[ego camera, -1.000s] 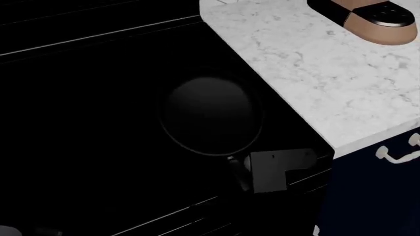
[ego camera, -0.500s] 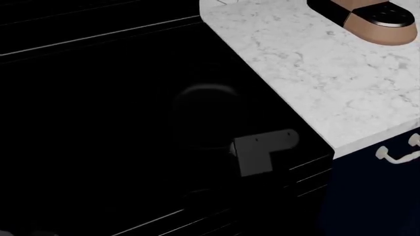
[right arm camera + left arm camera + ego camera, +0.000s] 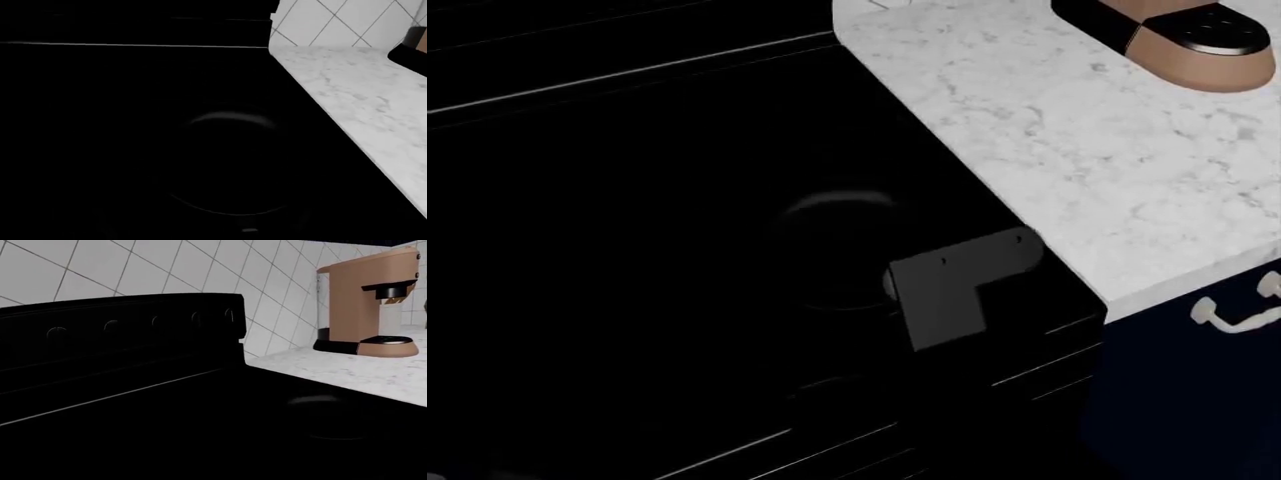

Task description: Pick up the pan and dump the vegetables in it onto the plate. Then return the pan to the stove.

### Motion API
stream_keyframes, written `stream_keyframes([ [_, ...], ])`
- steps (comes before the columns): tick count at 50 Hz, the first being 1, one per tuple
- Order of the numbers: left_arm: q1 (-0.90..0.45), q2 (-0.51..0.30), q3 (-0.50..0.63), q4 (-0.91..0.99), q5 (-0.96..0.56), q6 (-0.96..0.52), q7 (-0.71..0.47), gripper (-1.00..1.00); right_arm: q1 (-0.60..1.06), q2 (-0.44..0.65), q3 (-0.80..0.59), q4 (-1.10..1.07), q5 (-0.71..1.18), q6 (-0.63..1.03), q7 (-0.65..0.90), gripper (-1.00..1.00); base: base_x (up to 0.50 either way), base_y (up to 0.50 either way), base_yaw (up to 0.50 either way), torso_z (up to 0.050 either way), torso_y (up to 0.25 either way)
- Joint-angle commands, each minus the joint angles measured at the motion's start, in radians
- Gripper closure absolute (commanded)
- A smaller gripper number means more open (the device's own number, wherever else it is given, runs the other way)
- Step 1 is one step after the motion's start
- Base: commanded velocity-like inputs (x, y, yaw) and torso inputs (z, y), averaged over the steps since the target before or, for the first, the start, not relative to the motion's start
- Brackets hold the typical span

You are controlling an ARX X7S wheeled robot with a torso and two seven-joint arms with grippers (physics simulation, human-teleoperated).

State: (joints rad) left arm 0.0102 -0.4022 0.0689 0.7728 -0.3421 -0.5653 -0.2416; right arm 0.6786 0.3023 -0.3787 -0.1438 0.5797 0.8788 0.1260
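Note:
The black pan [image 3: 834, 250] lies on the black stove [image 3: 627, 200], barely visible in the dark; only its far rim catches light. It also shows in the right wrist view [image 3: 227, 160] and faintly in the left wrist view [image 3: 327, 415]. My right gripper [image 3: 954, 295] shows only as a grey boxy body over the pan's near right edge; its fingers are lost in the dark. No vegetable shows in the pan. The plate is out of view. My left gripper does not show in any view.
A white marble countertop [image 3: 1094, 150] runs along the stove's right side, with a tan-and-black coffee machine [image 3: 367, 305] at the back. A dark blue drawer with a pale handle [image 3: 1234, 315] is below the counter. The stove's back panel with knobs [image 3: 127, 325] stands against a tiled wall.
My right gripper's grey body has moved from the stove's front edge towards the pan and now overlaps its near rim. The pan, lit grey and larger a second ago, now looks darker and smaller.

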Motion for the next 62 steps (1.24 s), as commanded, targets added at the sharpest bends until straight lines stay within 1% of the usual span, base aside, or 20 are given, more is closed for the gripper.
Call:
stream_keyframes([
  [1,0.002,0.018,-0.018,0.003,0.013,-0.001,0.018,-1.0,-0.018,-0.001,0.06,-0.24,0.036,0.154,0.083,-1.0,0.0,0.0,0.0,0.0,0.0],
  [25,0.009,0.01,-0.023,0.01,-0.011,-0.003,0.017,-1.0,-0.062,0.039,0.136,-0.59,0.138,0.297,0.211,-1.0,0.0,0.0,0.0,0.0,0.0],
  [32,0.011,0.01,-0.019,-0.006,-0.006,0.018,0.021,-1.0,-0.115,0.04,0.166,-0.689,0.187,0.305,0.228,-1.0,0.0,0.0,0.0,0.0,0.0],
  [38,0.009,0.014,-0.003,0.008,0.0,0.004,0.008,-1.0,-0.165,0.041,0.17,-0.795,0.21,0.307,0.263,-1.0,0.0,0.0,0.0,0.0,0.0],
  [43,0.018,0.011,-0.013,0.021,-0.005,0.005,0.001,-1.0,-0.216,0.077,0.144,-0.818,0.181,0.275,0.263,-1.0,0.0,0.0,0.0,0.0,0.0],
  [48,0.023,0.015,-0.004,0.004,0.002,0.029,0.006,-1.0,-0.315,0.102,0.146,-0.89,0.18,0.248,0.297,-1.0,0.0,0.0,0.0,0.0,0.0],
  [50,0.021,0.016,-0.003,-0.006,0.003,0.037,0.009,-1.0,-0.33,0.143,0.11,-0.902,0.201,0.199,0.347,-1.0,0.0,0.0,0.0,0.0,0.0],
  [51,0.022,0.017,-0.005,-0.007,0.002,0.041,0.008,-1.0,-0.331,0.182,0.072,-0.903,0.206,0.149,0.406,-1.0,0.0,0.0,0.0,0.0,0.0],
  [52,0.028,0.032,-0.023,-0.011,0.002,0.077,0.001,-1.0,-0.337,0.218,0.043,-0.902,0.231,0.102,0.437,-1.0,0.0,0.0,0.0,0.0,0.0],
  [53,0.029,0.031,-0.029,-0.009,0.001,0.078,-0.001,-1.0,-0.345,0.246,0.021,-0.902,0.233,0.068,0.464,-1.0,0.0,0.0,0.0,0.0,0.0],
  [55,0.032,0.03,-0.029,-0.007,0.001,0.083,0.0,-1.0,-0.396,0.296,-0.003,-0.902,0.218,-0.027,0.489,-1.0,0.0,0.0,0.0,0.0,0.0],
  [57,0.025,0.029,-0.027,-0.005,0.0,0.076,-0.003,-1.0,-0.404,0.354,-0.054,-0.902,0.229,-0.106,0.54,-1.0,0.0,0.0,0.0,0.0,0.0],
  [59,0.015,0.029,-0.02,0.006,-0.001,0.062,-0.008,-1.0,-0.366,0.452,-0.182,-0.903,0.25,-0.228,0.647,-1.0,0.0,0.0,0.0,0.0,0.0],
  [62,0.008,0.029,-0.011,0.007,0.014,0.063,-0.016,-1.0,-0.291,0.558,-0.34,-0.903,0.261,-0.365,0.763,-1.0,0.0,0.0,0.0,0.0,0.0],
])
